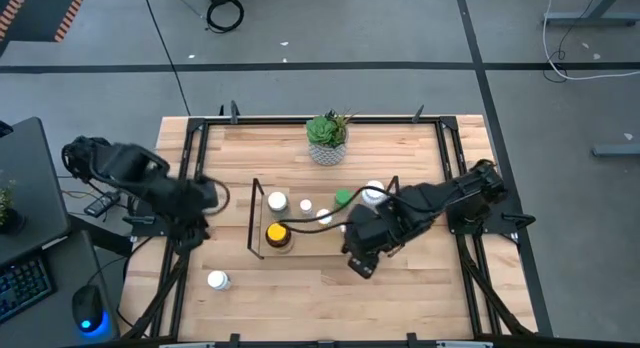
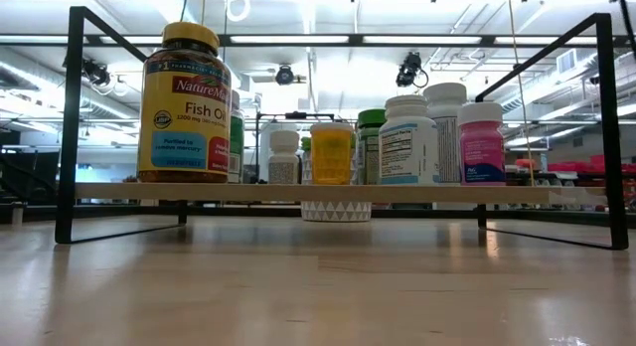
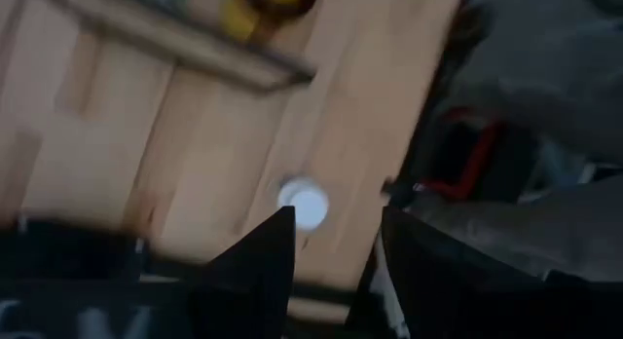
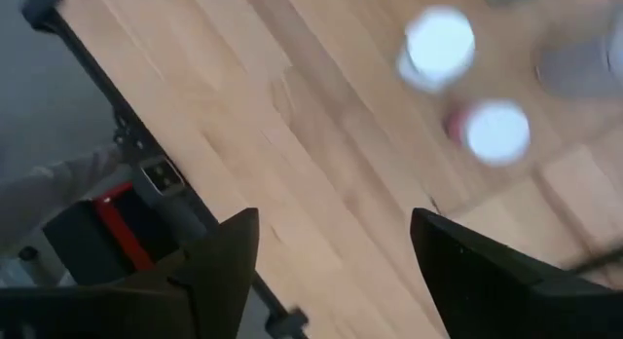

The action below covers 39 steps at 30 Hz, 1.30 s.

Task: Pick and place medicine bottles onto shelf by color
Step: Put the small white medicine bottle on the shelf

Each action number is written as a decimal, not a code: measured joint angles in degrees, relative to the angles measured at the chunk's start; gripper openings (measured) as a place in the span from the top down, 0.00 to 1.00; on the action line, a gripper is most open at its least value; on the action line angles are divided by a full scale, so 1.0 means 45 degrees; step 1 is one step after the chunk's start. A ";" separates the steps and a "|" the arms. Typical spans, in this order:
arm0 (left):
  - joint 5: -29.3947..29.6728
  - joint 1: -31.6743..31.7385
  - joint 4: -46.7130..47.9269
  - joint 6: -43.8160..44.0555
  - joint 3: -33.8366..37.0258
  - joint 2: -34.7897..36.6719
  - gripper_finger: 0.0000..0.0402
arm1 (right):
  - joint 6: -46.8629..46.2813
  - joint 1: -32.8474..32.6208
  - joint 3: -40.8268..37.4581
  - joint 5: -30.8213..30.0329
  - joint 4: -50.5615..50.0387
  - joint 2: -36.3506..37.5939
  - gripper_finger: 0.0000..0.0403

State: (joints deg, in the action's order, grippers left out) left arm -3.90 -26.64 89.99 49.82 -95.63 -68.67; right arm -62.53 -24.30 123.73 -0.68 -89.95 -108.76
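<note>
Amber bottle (image 2: 186, 102) fronts the shelf (image 2: 328, 192) at table height; overhead, both fingers apart, seemingly empty.

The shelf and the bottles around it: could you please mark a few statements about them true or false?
1. A fish oil bottle with a yellow cap stands on the shelf. True.
2. A white-capped bottle stands alone on the table, off the shelf. True.
3. The right end effector holds a bottle. False: its open fingers are empty.
4. The potted plant stands on the shelf. False: it stands on the table beyond it.
5. The pink bottle has a green cap. False: white.
</note>
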 joint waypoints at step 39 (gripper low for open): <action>0.1770 -0.6352 -0.7000 0.2895 0.9181 0.0093 0.21 | -0.9410 -0.3282 -0.8319 -0.0842 0.0175 0.5429 0.33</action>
State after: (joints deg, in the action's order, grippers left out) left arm 4.06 -55.22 58.49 62.84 -54.32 -68.25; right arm -104.88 -39.07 86.29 -4.47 -89.17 -84.32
